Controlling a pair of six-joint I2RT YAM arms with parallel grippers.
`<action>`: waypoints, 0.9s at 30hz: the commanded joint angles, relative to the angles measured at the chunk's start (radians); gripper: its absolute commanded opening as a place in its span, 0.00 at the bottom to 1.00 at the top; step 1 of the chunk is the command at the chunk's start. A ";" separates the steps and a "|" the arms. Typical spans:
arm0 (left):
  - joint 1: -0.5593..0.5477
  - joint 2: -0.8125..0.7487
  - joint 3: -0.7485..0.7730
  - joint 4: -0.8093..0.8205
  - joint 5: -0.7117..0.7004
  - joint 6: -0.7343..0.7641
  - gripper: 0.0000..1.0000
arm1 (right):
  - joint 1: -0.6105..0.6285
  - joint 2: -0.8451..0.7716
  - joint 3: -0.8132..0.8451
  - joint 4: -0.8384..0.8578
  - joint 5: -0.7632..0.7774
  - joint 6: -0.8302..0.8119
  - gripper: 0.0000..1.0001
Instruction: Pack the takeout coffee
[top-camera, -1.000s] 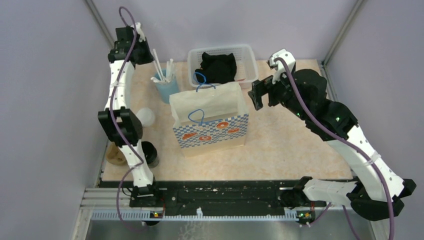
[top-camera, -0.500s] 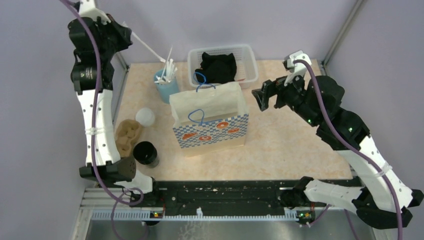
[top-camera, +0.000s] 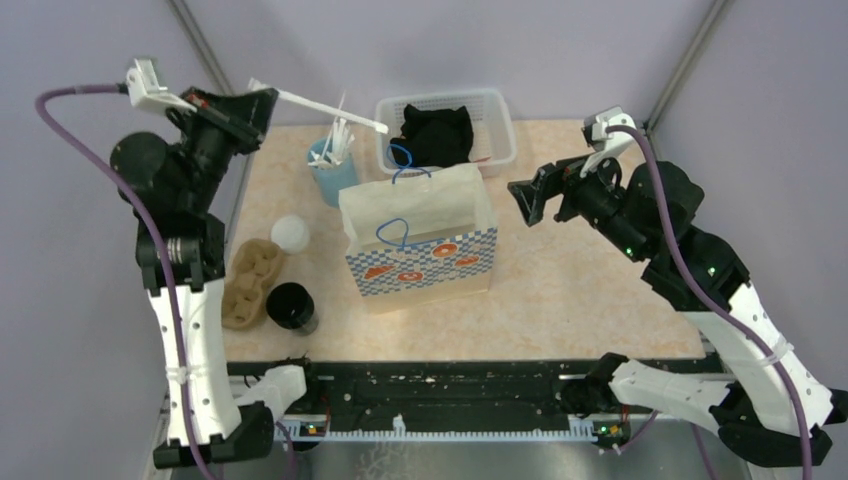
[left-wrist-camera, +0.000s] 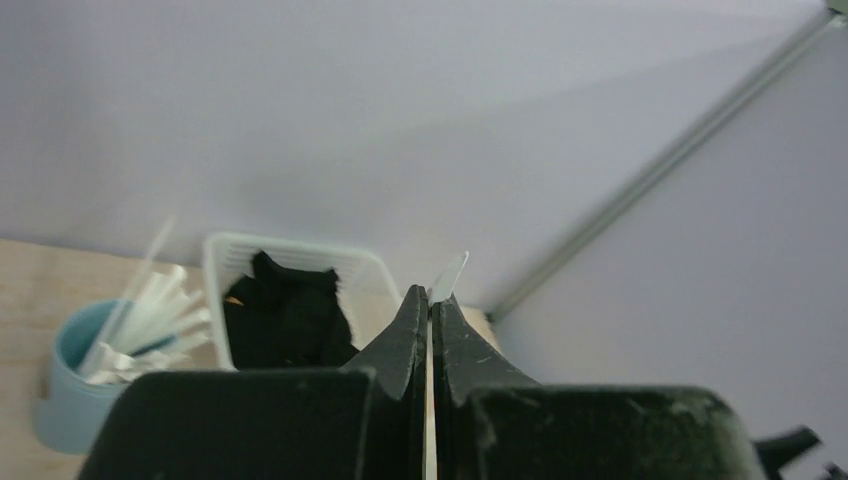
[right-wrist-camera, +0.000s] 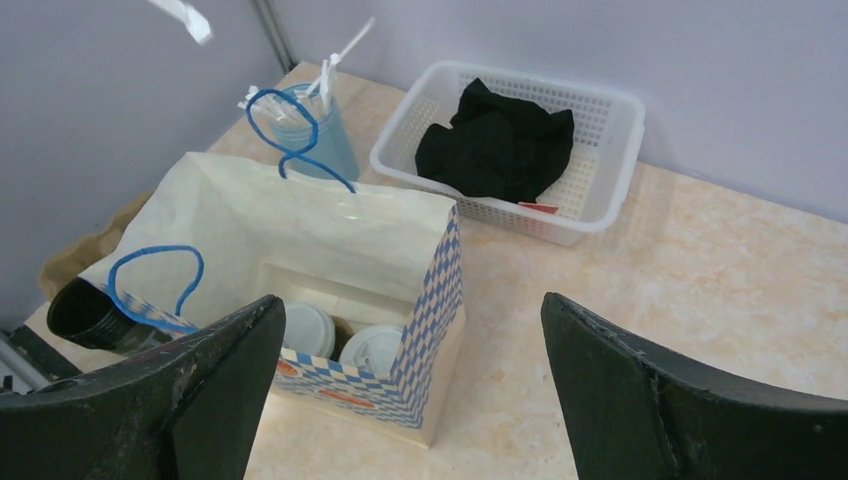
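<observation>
White-lidded cups (right-wrist-camera: 305, 328) sit inside paper bag (right-wrist-camera: 300, 230), centre of table (top-camera: 580, 270). Left end effector (left-wrist-camera: 430, 297) high at upper left, arm upright, pinching a straw (top-camera: 330, 108). Right end effector (right-wrist-camera: 410, 297) wide, arm reaching toward bag from right.

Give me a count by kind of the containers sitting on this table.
Blue-checked paper bag: 1
White-lidded cups inside it: 2
Black cup: 1
Light blue plastic cup: 1
White plastic basket: 1
Brown moulded-pulp carrier: 1
White round cup or lid beside carrier: 1
Total: 8
</observation>
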 joint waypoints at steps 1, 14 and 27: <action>0.001 -0.096 -0.255 0.345 0.207 -0.259 0.01 | -0.008 -0.018 -0.003 0.034 -0.021 0.025 0.99; -0.295 -0.259 -0.653 0.487 -0.029 -0.149 0.00 | -0.008 -0.039 -0.013 0.020 -0.016 0.061 0.99; -0.517 -0.168 -0.833 0.626 -0.452 -0.143 0.00 | -0.008 -0.056 -0.013 -0.009 0.013 0.073 0.99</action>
